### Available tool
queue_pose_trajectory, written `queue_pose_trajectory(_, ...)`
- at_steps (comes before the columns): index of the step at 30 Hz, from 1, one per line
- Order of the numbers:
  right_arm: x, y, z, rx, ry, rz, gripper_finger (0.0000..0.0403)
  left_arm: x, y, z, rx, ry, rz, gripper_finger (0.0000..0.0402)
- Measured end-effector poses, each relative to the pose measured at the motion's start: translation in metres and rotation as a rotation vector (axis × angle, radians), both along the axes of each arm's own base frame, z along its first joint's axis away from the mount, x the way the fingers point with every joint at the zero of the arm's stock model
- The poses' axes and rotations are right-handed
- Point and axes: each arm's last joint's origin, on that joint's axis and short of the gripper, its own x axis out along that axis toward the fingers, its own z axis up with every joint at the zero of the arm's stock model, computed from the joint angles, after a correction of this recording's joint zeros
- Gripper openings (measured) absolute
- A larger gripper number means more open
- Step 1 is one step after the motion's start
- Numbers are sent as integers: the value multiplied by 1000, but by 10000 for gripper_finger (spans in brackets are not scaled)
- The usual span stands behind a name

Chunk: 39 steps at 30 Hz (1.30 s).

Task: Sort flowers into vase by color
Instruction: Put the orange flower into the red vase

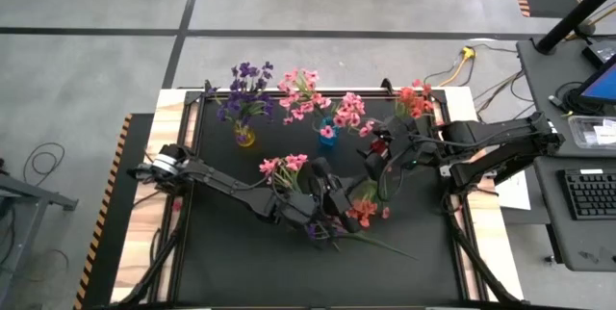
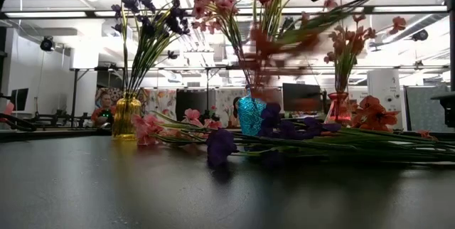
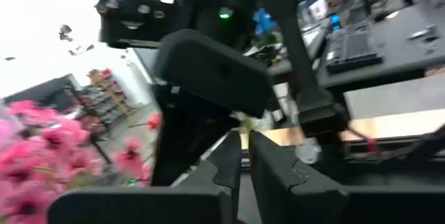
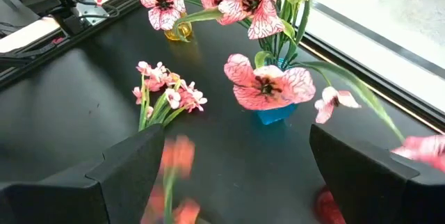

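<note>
While purple, pink and red flowers (image 1: 303, 95) already stand in three vases (image 1: 328, 137), several sprigs (image 1: 364, 212) lie on the surface (image 1: 241, 262). The left end effector (image 1: 325, 216) is nearly closed among them, grip unclear; the right end effector (image 1: 377, 148) is fully open, empty.

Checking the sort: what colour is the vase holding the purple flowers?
Yellow vase, holding the purple flowers; clearest in the low view.
</note>
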Motion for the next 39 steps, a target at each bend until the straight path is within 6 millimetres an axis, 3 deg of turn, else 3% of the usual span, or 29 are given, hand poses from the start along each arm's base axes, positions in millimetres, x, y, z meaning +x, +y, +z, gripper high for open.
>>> queue_pose_trajectory(6,0,0,0,0,0,0,352,1,1,-5,-81,1,-27,91)
queue_pose_trajectory(11,0,0,0,-1,-1,1,352,10,20,-9,-134,-20,-44,164)
queue_pose_trajectory(15,0,0,0,0,-6,1,352,21,30,-23,-164,-3,-145,184)
queue_pose_trajectory(19,1,0,1,-6,-3,6,352,22,33,-24,-146,-12,-89,146)
queue_pose_trajectory(23,1,0,1,-8,-8,9,352,22,31,-23,-101,-5,-95,44)
queue_pose_trajectory(25,1,0,1,-12,-10,13,352,22,29,-21,-95,-13,-103,13)
queue_pose_trajectory(32,1,0,1,-15,-8,17,352,22,24,-21,-81,-6,-228,1)
queue_pose_trajectory(39,1,0,1,-14,-7,17,352,17,14,-15,-27,3,-242,0)
